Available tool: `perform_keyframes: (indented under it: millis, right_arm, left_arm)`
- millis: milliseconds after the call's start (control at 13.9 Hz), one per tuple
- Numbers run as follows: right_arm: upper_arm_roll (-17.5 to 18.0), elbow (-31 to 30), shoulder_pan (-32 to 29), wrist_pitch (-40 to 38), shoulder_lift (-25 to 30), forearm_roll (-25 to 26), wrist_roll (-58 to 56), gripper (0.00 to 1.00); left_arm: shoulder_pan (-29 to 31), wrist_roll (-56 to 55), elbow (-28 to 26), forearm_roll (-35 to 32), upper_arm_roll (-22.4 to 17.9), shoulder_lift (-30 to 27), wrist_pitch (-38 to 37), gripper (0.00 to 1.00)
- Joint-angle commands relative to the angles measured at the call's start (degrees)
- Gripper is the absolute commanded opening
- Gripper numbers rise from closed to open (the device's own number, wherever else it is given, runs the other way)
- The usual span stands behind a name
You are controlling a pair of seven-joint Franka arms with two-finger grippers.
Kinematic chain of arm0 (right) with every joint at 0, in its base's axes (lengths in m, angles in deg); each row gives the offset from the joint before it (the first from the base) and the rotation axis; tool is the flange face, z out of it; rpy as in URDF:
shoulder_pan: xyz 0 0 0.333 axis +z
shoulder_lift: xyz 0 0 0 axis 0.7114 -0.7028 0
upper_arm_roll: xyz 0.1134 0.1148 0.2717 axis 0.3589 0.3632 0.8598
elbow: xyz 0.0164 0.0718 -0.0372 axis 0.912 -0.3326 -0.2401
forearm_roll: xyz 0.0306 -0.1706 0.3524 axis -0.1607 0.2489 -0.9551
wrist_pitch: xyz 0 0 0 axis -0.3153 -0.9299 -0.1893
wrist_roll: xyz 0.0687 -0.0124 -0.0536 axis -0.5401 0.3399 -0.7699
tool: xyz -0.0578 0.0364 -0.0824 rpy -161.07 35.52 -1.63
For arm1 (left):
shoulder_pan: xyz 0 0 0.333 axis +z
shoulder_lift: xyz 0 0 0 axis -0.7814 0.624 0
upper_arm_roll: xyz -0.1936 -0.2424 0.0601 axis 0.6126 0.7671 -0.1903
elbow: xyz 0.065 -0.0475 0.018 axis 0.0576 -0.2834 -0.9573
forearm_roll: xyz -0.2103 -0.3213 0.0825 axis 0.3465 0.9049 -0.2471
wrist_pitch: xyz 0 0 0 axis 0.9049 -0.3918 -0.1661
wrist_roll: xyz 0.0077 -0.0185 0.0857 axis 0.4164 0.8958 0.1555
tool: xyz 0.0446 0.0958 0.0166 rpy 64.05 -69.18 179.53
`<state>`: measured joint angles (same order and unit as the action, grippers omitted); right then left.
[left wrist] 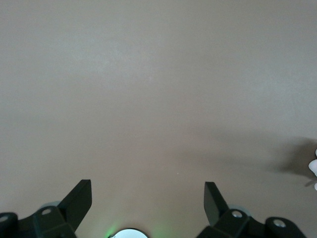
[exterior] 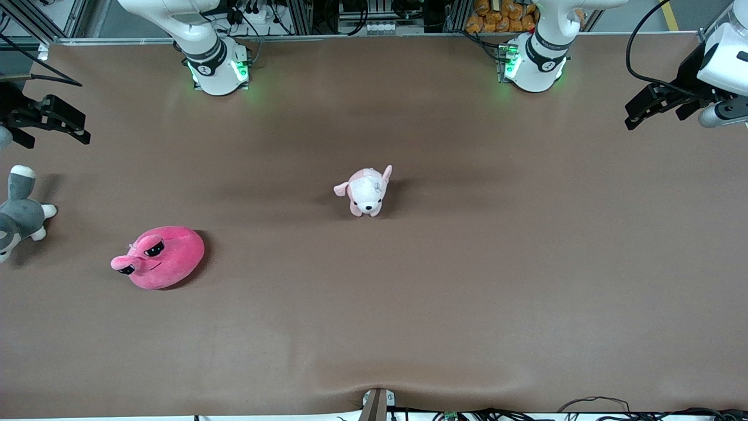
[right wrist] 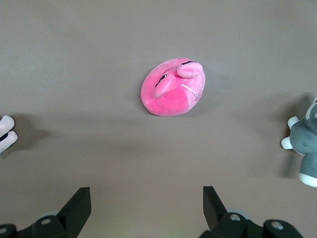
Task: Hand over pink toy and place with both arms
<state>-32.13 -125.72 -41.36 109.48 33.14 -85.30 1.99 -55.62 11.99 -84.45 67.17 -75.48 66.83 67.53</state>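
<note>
The pink toy [exterior: 160, 257], a hot-pink round plush with bulging black eyes, lies on the brown table toward the right arm's end. It also shows in the right wrist view [right wrist: 171, 89], well away from the fingers. My right gripper [exterior: 49, 120] is open and empty, raised over the table's edge at the right arm's end. It shows open in its own view [right wrist: 147, 201]. My left gripper [exterior: 657, 105] is open and empty, raised over the left arm's end of the table. Its own view [left wrist: 148, 196] shows only bare table between the fingers.
A small pale pink-and-white puppy plush [exterior: 367, 190] stands at the table's middle. A grey-and-white plush animal [exterior: 18, 211] lies at the table's edge at the right arm's end, and shows in the right wrist view [right wrist: 304, 148].
</note>
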Motion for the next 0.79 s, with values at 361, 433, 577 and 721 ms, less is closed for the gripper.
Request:
perform_keyframes:
  millis: [361, 433, 577, 721]
  right_arm:
    - [0.6, 1.4, -0.9, -1.1, -0.7, 0.3, -1.0, 1.0]
    - [0.6, 1.4, -0.9, -1.1, -0.7, 0.3, -1.0, 1.0]
    - [0.6, 1.4, -0.9, -1.1, -0.8, 0.3, -0.9, 1.0]
    - [0.5, 1.4, -1.0, -1.1, -0.8, 0.3, -0.9, 1.0]
  left_arm:
    - [0.4, 5.2, 2.6, 1.3, 0.1, 0.9, -2.6, 1.0]
    - [0.4, 4.8, 2.6, 2.1, 0.1, 0.9, -2.6, 1.0]
    - [0.4, 4.5, 2.6, 3.4, 0.1, 0.9, -2.7, 1.0]
    - [0.4, 4.4, 2.5, 3.3, 0.0, 0.9, -2.7, 1.0]
